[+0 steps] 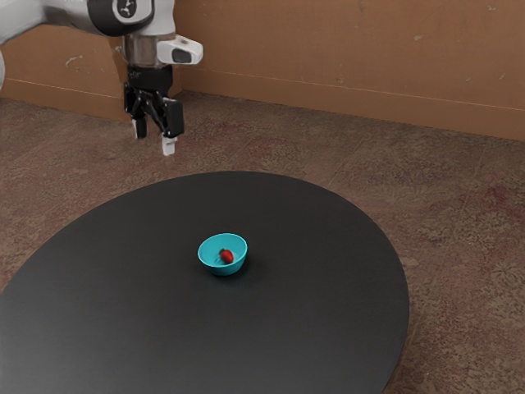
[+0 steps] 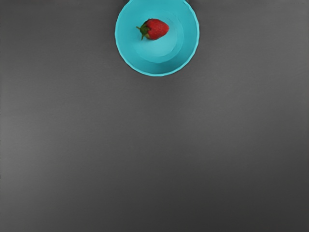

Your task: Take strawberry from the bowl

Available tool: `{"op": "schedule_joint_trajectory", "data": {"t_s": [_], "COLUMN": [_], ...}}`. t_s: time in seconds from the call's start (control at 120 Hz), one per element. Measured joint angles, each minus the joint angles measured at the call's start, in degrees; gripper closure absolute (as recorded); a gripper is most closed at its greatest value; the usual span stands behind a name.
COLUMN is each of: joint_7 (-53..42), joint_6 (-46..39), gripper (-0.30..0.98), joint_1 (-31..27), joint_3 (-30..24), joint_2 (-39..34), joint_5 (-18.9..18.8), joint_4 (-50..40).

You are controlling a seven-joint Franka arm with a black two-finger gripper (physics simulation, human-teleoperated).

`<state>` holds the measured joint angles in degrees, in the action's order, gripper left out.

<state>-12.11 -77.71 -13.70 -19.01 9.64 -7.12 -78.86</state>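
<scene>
One strawberry [image 2: 157, 29] in a bowl [image 2: 129, 50], with the approach as the step in hand.

The gripper [image 1: 153, 139] hangs high and well apart from the bowl, its two fingers spread with nothing between them. The round blue bowl stands upright on the dark table [image 1: 320, 320], and the red strawberry lies on its side inside, near the middle of the floor, its green leaves [image 2: 144, 31] toward the wall. Nothing else shows in the bowl. Next, I judge, the gripper should move over the bowl, line up with the berry and come down inside the rim, then close gently; a finger catching the rim could tip or push the bowl.
</scene>
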Motion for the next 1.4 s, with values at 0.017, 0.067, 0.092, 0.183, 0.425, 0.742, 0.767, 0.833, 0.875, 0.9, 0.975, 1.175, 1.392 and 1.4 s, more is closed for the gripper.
{"op": "schedule_joint_trajectory", "data": {"t_s": [0.017, 0.067, 0.092, 0.183, 0.425, 0.742, 0.767, 0.833, 0.875, 0.9, 0.975, 1.175, 1.392, 1.4], "joint_7": [-0.2, -0.8, -1.1, -2.1, 0.2, 22.6, 23.8, 26.9, 28.6, 29.6, 32.7, 41.0, 48.3, 48.5], "joint_6": [-0.5, -1.6, -2.1, -3.5, -7.3, -23.0, -24.9, -29.3, -31.5, -32.7, -35.3, -39.7, -42.9, -43.0], "gripper": [0.0, 0.0, 0.0, 0.0, 0.0, 0.01, 0.01, 0.01, 0.01, 0.01, 0.02, 0.2, 0.38, 0.38], "joint_1": [-0.1, -0.1, 0.1, -0.4, 8.6, 7.0, 6.8, 6.2, 5.9, 5.4, 3.6, 0.7, 1.1, 1.1], "joint_3": [0.0, -0.2, -0.2, -0.1, -1.1, -1.8, -1.8, -1.7, -1.7, -1.8, -1.7, 0.2, 2.6, 2.6], "joint_2": [0.0, 0.0, -0.1, 0.0, 5.9, 16.0, 16.6, 18.6, 19.0, 18.0, 6.1, 3.1, 8.5, 8.8], "joint_5": [0.1, 0.2, 0.3, 0.8, 4.8, -3.6, -3.6, -3.5, -3.5, -3.4, -2.5, 2.7, 4.4, 4.4], "joint_4": [0.0, 0.0, 0.1, 0.1, 2.0, -11.4, -13.0, -15.2, -15.8, -16.8, -26.2, -31.5, -27.4, -27.0]}}
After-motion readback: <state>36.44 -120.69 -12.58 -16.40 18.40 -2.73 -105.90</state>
